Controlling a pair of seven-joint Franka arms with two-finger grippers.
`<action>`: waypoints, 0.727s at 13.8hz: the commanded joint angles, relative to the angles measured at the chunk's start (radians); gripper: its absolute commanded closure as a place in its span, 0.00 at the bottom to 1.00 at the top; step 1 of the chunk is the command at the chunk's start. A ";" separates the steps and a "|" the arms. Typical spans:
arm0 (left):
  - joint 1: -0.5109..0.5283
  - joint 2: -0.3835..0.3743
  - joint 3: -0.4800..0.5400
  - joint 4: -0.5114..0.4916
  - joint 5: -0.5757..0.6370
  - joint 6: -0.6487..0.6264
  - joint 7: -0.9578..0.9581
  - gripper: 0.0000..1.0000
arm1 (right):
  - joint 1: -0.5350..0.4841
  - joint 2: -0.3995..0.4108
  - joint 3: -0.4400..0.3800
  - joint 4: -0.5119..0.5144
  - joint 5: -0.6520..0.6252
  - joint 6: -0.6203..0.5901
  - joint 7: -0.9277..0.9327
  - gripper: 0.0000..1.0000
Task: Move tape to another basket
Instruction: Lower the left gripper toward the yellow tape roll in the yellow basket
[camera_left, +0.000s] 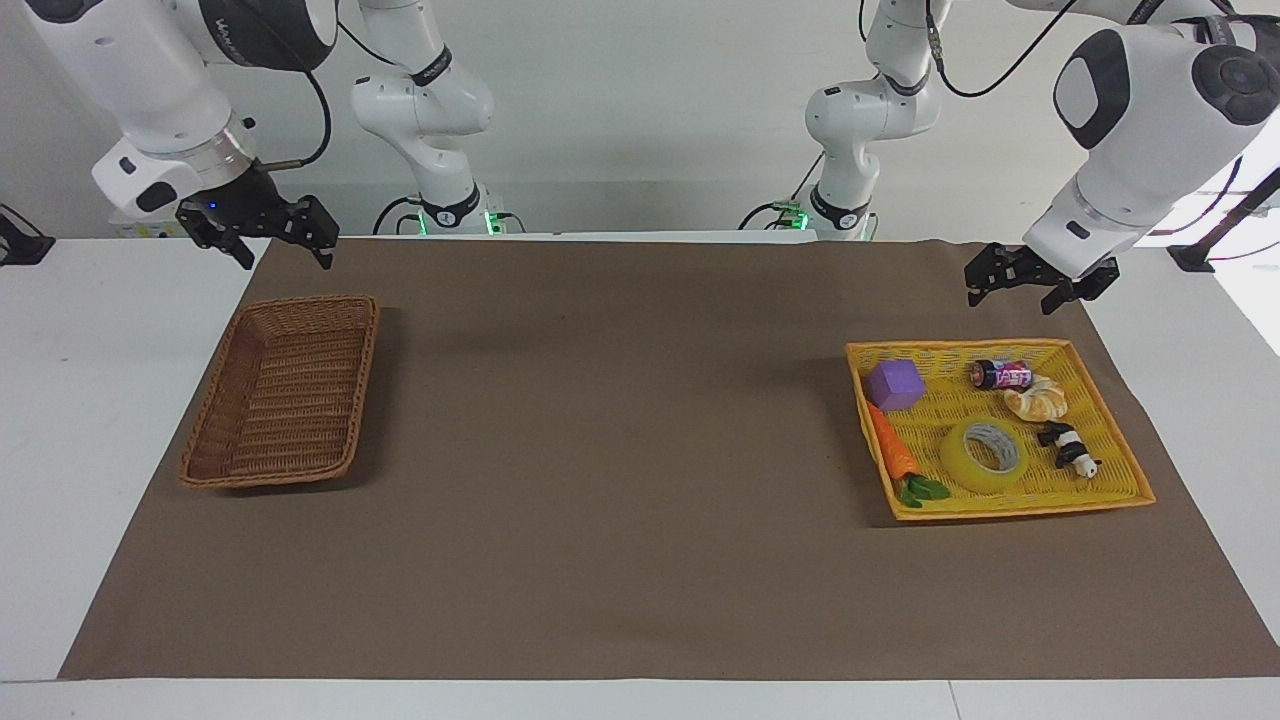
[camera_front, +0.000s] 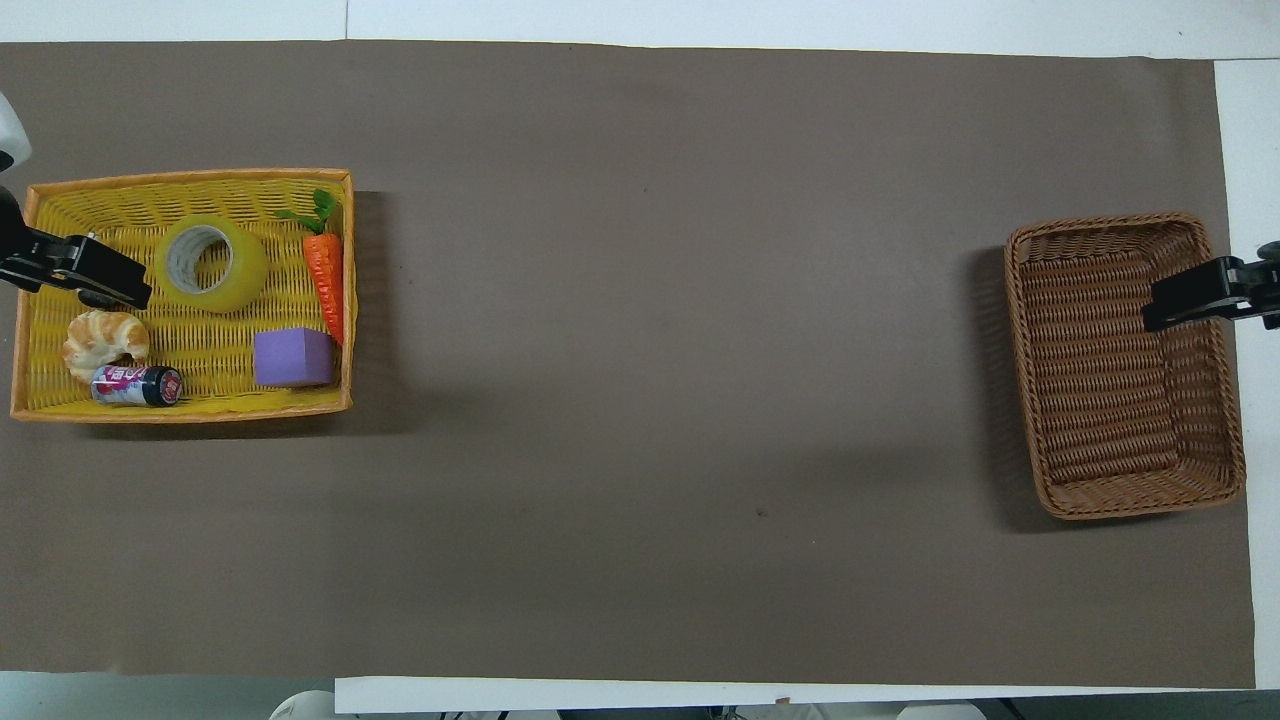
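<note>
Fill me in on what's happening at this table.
Nothing is being handled yet. The tape lies flat in the yellow tray at the left arm's end, among a carrot, a purple block and other small things. The brown basket at the right arm's end holds nothing. The left gripper and right gripper hang open and raised.

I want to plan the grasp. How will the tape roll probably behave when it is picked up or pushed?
The tape lies flat on its side in the yellow basket, so a push would likely slide it, not roll it. Its hollow cardboard core suggests it is stiff and fairly light. The glossy outer wrap may be slippery for a tool.
</note>
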 joint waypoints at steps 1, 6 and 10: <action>0.008 0.003 0.008 0.018 -0.009 -0.020 -0.015 0.01 | -0.010 -0.022 0.008 -0.025 -0.013 0.002 -0.021 0.00; 0.048 -0.019 0.013 -0.084 -0.006 0.117 -0.081 0.05 | -0.010 -0.022 0.008 -0.025 -0.014 0.003 -0.021 0.00; 0.143 0.049 0.013 -0.247 -0.006 0.436 -0.076 0.10 | -0.010 -0.022 0.008 -0.025 -0.014 0.003 -0.021 0.00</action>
